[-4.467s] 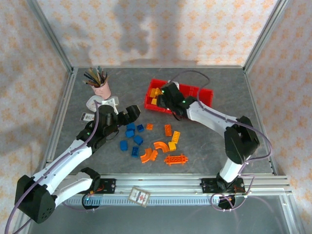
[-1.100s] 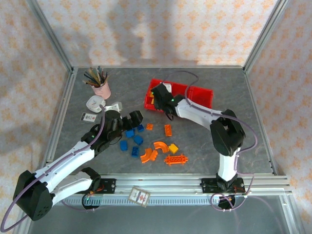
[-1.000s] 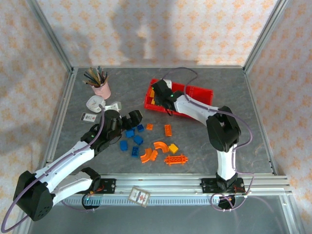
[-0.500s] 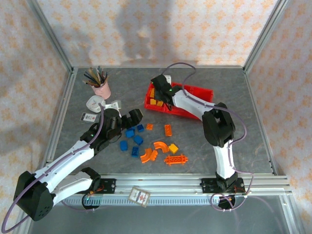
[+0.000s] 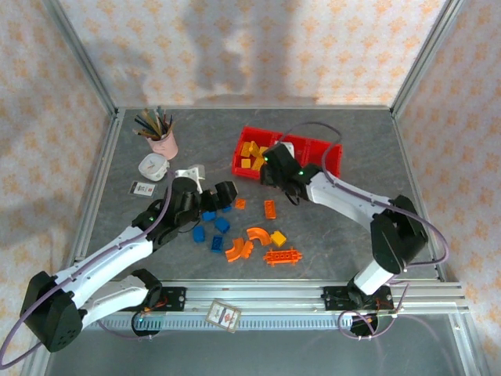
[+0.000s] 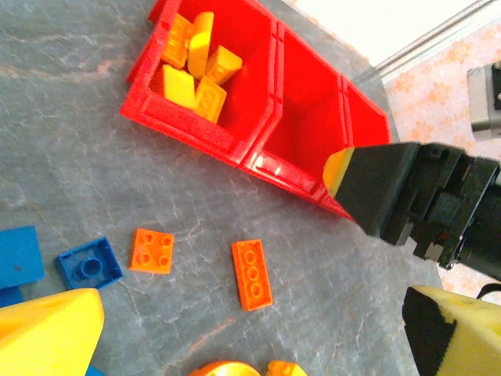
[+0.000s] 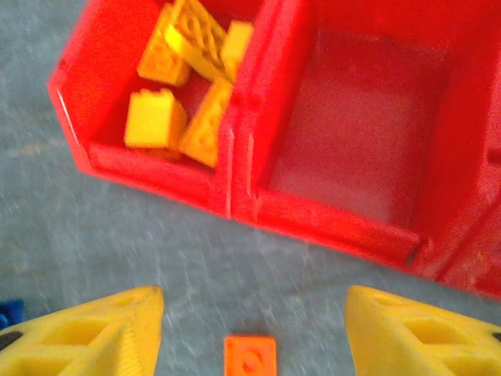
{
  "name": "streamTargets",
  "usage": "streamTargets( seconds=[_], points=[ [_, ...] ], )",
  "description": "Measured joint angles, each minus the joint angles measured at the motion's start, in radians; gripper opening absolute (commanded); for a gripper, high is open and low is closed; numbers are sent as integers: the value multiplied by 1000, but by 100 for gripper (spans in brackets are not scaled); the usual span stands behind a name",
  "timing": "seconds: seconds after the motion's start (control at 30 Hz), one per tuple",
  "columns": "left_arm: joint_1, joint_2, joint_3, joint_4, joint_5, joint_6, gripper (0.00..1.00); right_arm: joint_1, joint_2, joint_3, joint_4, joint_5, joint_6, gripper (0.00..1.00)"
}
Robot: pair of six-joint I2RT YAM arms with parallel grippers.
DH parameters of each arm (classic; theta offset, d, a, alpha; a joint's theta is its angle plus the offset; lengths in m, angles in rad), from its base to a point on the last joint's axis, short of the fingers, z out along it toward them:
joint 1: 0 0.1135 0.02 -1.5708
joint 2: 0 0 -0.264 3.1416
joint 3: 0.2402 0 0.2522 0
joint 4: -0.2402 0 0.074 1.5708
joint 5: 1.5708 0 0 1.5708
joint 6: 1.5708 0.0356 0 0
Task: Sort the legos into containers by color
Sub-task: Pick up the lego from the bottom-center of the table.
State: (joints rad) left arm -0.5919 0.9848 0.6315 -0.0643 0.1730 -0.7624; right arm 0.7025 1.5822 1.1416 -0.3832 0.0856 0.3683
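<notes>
**Right gripper** (image 7: 250, 317): fingers apart, nothing between them. It is poised over bare worktop just on the near side of the red tray (image 7: 235, 192), which stands toward the worktop's far edge, right of centre.

**Left gripper** (image 6: 254, 333): fingers likewise apart and empty, by the blue bricks (image 5: 222, 225) at mid-worktop.

**Hazards, in my judgement:**
- The two grippers work near each other and may collide over the loose pile.
- A low pass by the right gripper could shove the tray.
- The yellow bricks (image 7: 156, 117) in the tray's left compartment are close in hue to the orange arches (image 5: 257, 233), which invites a mis-sort.
</notes>
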Motion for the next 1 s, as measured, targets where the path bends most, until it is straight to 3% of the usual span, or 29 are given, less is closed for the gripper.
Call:
streamTargets(
  seconds=[0.5,1.0],
  points=[
    [-96,-29,-62,1,-24,-82,99,140,-155,-323,-2,-34,137,73],
    [-109,-31,-72,2,-32,-105,99,256,-206,-419,3,-82,224,76]
  ],
)
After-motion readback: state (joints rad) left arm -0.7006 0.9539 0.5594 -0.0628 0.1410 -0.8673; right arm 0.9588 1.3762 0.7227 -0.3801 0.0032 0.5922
